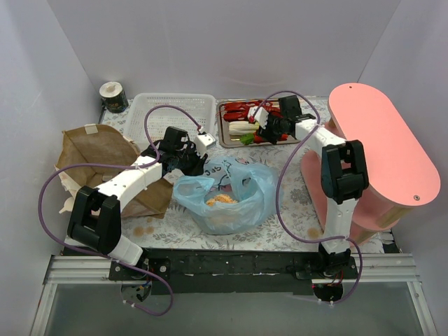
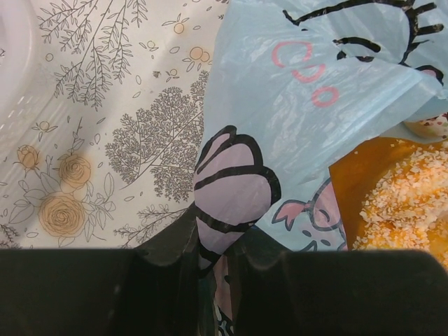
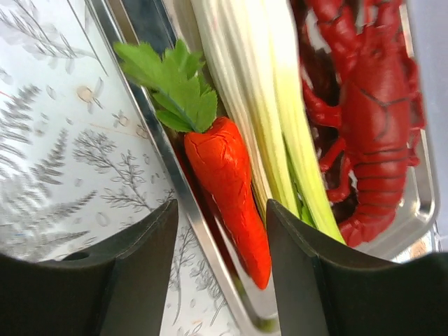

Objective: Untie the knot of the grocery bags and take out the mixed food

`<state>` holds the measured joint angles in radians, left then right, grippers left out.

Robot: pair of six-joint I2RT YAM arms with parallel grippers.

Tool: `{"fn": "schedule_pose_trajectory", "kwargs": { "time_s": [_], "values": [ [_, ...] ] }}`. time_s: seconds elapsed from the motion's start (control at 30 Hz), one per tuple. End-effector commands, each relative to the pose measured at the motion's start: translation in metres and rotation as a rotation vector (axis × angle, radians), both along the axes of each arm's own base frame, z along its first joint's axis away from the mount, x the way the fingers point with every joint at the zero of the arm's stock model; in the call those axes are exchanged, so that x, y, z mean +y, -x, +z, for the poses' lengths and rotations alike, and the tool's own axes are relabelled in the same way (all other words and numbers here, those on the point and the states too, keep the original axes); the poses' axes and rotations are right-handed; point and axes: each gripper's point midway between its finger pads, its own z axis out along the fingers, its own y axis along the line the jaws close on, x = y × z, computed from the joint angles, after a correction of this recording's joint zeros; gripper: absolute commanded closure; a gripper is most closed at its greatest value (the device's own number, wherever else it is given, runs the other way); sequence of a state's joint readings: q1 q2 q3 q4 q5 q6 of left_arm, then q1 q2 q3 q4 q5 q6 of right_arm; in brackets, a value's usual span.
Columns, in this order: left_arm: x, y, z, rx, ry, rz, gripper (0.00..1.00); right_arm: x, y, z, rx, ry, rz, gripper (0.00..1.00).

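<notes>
The light-blue plastic bag [image 1: 231,199] lies open mid-table with an orange crumbed cupcake-like piece [image 1: 222,199] inside. My left gripper [image 1: 198,162] is shut on the bag's printed rim; in the left wrist view the film [image 2: 231,189] is pinched between the fingers at the left gripper [image 2: 213,245], with the cupcake-like piece [image 2: 399,196] at right. The brown paper bag [image 1: 91,150] lies at the left. My right gripper [image 1: 264,129] hangs open over the metal tray [image 1: 222,126]. Under the right gripper [image 3: 220,210] lies the carrot [image 3: 227,182], beside the leek [image 3: 266,105] and red lobster [image 3: 378,119].
A white slotted basket [image 1: 175,112] stands at the back, left of the tray. A large pink stand [image 1: 381,154] fills the right side. A small dark tin [image 1: 113,96] sits in the back-left corner. Round flowers are printed on the tablecloth near the front edge.
</notes>
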<state>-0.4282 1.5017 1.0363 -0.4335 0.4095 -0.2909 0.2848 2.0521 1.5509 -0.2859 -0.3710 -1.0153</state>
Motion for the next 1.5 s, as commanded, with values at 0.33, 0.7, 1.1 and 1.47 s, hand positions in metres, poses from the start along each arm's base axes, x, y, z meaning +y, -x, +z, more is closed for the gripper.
{"fn": "schedule_pose_trajectory", "kwargs": {
  "time_s": [0.33, 0.7, 1.1, 1.47],
  "values": [
    [-0.020, -0.020, 0.039, -0.059, 0.113, 0.014, 0.85, 0.113, 0.191, 0.224, -0.044, -0.476, 0.452, 0.52],
    [-0.034, -0.011, 0.089, -0.090, 0.261, 0.005, 0.89, 0.134, 0.274, 0.156, 0.154, -0.324, 0.548, 0.73],
    [-0.021, 0.036, 0.129, -0.212, 0.318, -0.073, 1.00, 0.106, 0.431, 0.052, 0.491, -0.194, 0.744, 0.83],
    [-0.010, 0.075, 0.099, -0.122, 0.291, -0.110, 0.98, 0.129, 0.403, 0.050, 0.202, -0.149, 0.669, 0.72]
  ]
}}
